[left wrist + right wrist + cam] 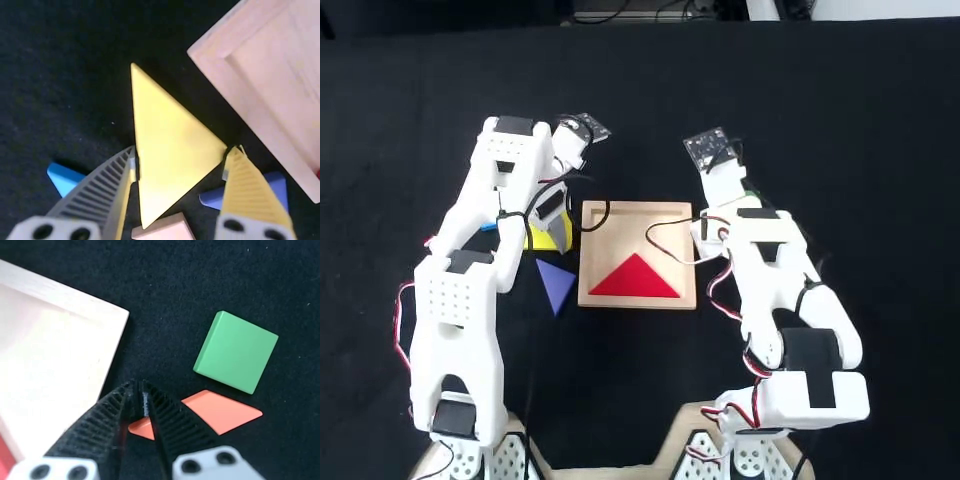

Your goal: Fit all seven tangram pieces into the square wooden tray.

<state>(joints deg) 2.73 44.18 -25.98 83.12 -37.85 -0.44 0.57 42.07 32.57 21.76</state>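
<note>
My left hand [183,150] stands open astride the yellow triangle [160,120] on the desk [820,120], placed so closing should pinch its edges for the short carry to the wooden tray [636,303] beside it (one red triangle [635,278] lies inside). My right hand [142,390], closed and empty, hangs over the orange parallelogram [222,412].

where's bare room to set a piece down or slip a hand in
Free: in the wooden tray, the floor beyond the red triangle; the black table past its far rim. Crowded: left of the tray, yellow triangle and blue triangle; right, green square and orange parallelogram.
</note>
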